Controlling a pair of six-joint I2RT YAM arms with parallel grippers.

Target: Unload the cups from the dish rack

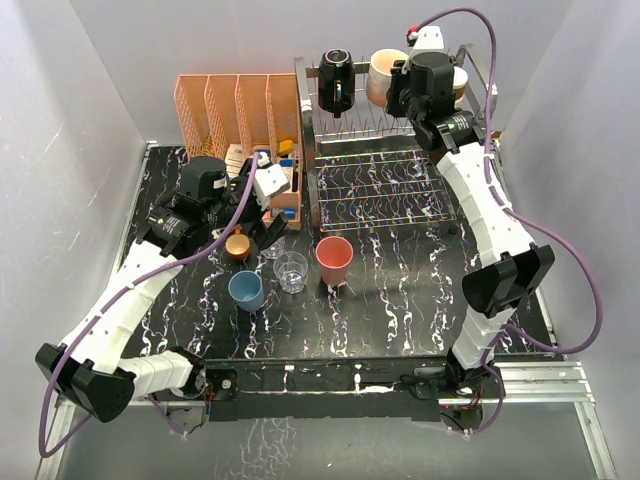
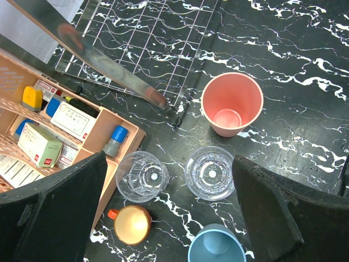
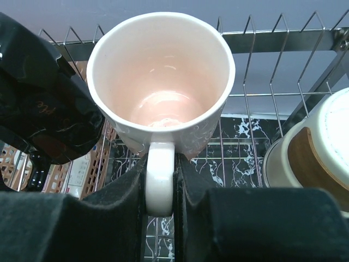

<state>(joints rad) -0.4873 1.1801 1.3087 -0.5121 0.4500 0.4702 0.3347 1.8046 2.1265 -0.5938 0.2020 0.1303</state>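
On the top tier of the dish rack (image 1: 385, 192), the right gripper (image 3: 161, 192) is clamped on the handle of the peach mug (image 3: 163, 82), which next needs lifting clear of the rack; the left gripper (image 2: 169, 204), in front of the rack, has its fingers wide apart.

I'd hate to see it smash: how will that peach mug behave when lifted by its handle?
The peach mug looks like glazed ceramic, so probably rigid, heavyish for its size and breakable if dropped. The right gripper pinches only its glossy handle, so it may swivel or slip. The black mug sits close beside it, so a knock seems possible.
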